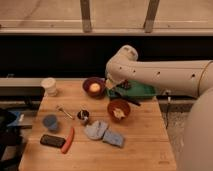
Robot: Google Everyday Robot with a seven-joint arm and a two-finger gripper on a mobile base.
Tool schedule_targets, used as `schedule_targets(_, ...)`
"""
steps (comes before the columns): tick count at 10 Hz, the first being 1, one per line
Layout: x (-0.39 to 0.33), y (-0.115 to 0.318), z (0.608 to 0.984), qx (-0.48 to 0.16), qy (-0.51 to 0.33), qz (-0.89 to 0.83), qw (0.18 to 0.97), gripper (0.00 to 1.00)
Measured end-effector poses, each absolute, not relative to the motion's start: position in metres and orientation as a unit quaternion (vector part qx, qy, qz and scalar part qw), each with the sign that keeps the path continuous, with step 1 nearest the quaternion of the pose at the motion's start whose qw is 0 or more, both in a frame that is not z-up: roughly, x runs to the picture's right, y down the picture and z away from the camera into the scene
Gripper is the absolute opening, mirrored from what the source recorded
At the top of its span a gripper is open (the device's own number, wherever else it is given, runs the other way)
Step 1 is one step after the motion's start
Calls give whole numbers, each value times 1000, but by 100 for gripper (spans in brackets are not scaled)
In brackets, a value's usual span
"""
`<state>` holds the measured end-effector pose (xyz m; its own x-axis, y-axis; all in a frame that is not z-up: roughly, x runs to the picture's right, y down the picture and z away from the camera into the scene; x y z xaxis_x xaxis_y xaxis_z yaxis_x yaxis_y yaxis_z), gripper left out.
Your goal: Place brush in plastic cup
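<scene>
A robot's single arm reaches in from the right across a wooden worktop point(145, 145), its hand point(117, 93) hanging at the near-left corner of a green tray point(147, 92), just above the far rim of an orange bowl point(119, 110). The hand is pressed together, apparently pinching one end of the slim black brush point(132, 100), whose long axis runs from the hand toward four o'clock, off the worktop and over the tray's near edge. The blue cup point(50, 121), where the brush is to go, stands upright near the worktop's left edge, well apart from the hand at about eight o'clock. A small metal cup point(83, 116) sits between them, just beside the likely path. The brush will likely need tipping toward upright before it can drop into the cup's narrow mouth.
</scene>
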<state>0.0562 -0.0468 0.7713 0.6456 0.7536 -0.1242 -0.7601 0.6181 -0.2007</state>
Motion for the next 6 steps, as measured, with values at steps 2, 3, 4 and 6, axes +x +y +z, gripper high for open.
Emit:
schedule_targets(2,35,-53,768,-134,-11,405,904,0)
schedule_targets(3,33,-53,768,-136,-13,404,905,0)
schedule_targets(4,34,-53,768,-136,-13,404,905,0)
schedule_targets(6,33,-52,768,-136,-13,404,905,0)
